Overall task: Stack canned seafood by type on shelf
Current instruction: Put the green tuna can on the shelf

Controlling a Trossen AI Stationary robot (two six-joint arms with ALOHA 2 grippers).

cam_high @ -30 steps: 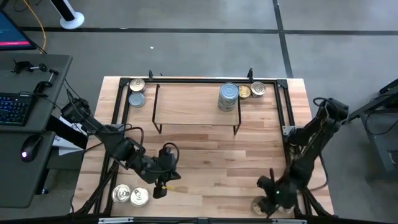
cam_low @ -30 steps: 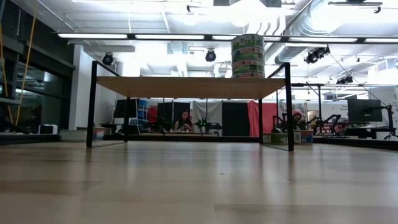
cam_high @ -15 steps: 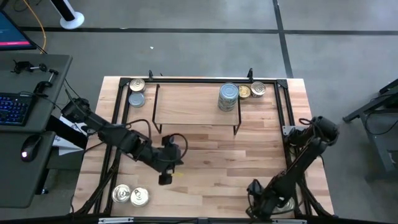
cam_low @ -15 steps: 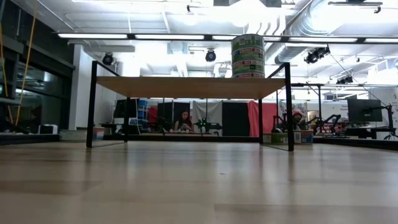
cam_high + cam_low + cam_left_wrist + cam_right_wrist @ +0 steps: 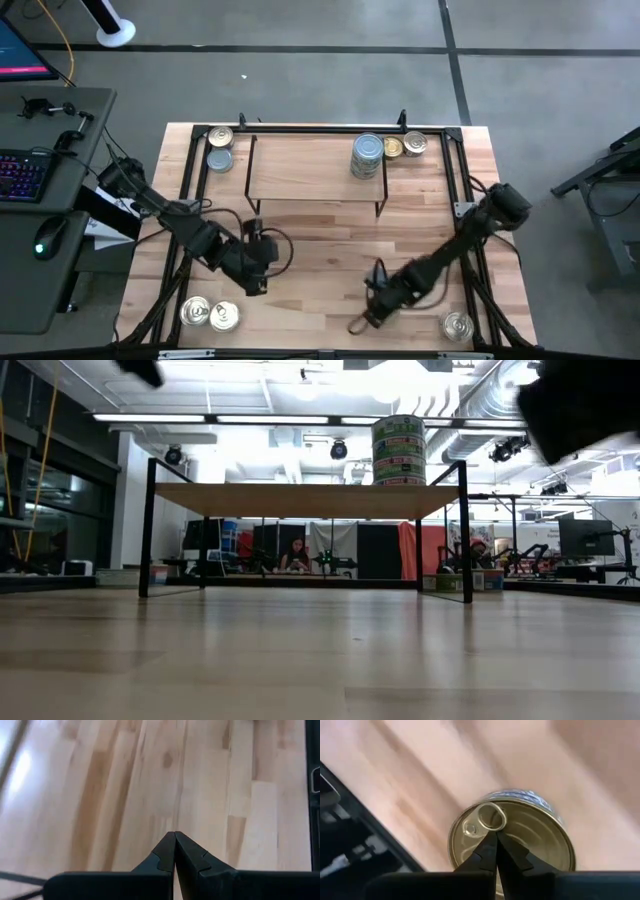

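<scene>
A gold-topped tin (image 5: 512, 842) is pinched by the right gripper (image 5: 495, 840) above the surface (image 5: 320, 260). The left gripper's (image 5: 174, 851) fingers are pressed together, holding nothing.

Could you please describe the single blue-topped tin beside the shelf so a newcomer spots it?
Find the low light-wood shelf on the butcher-block table. Off its left end lie two flat round tins; the pale-blue-topped tin sits nearer the robot, the gold-topped tin behind it.

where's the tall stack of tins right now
In the high view the tall stack of green-labelled tins stands on the light-wood shelf at its far right corner, beside two gold-topped tins on the table; the low view shows it on the shelf's top.
</scene>
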